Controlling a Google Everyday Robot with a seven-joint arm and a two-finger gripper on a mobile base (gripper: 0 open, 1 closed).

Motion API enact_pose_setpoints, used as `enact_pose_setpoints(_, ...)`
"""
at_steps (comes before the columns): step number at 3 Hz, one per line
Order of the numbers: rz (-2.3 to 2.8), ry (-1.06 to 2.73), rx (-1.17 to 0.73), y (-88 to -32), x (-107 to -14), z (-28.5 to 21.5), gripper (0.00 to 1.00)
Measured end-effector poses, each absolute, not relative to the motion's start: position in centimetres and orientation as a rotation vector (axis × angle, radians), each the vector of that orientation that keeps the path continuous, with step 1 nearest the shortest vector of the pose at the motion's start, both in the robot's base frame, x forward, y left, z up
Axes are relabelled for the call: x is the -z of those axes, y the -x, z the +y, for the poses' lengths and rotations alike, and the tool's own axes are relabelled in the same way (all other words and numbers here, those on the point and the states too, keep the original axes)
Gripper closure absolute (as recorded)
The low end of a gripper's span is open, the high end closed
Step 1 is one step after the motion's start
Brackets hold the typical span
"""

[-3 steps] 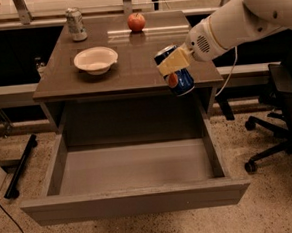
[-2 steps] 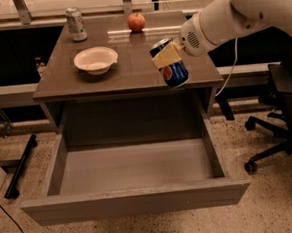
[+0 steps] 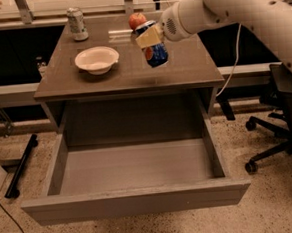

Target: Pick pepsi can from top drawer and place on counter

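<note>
The gripper [image 3: 149, 38], clamped on the pepsi can [image 3: 157, 56], holds it tilted above the bench [image 3: 188, 73], a white bowl [image 3: 97, 59] at nine o'clock and an apple [image 3: 137, 20] at eleven; released while seemingly not touching down, it could topple and roll into the open top drawer [image 3: 134, 169].

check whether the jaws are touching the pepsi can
Touching. The camera view shows the gripper over the counter, its jaws clamped on the upper part of the pepsi can, one jaw flat against its side, holding it tilted.
</note>
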State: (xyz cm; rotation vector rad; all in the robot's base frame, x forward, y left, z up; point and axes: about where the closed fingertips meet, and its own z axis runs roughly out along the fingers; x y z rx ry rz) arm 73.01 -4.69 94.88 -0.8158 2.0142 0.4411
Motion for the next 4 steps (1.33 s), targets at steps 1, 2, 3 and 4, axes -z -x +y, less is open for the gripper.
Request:
enact_pose_setpoints(1, 1.97, 0.762, -0.501, -75.7, -94.5, -3.2, 1.0)
enact_pose_setpoints(2, 1.884, 0.691, -0.616, -78.3, -93.9, -2.3, 1.0)
enact_pose_setpoints(3, 1.827, 0.652, -0.666, -79.4, -93.7, -2.2, 1.0)
enact_pose_setpoints(4, 1.784, 0.617, -0.713, -80.2, -92.6, -2.3, 0.82)
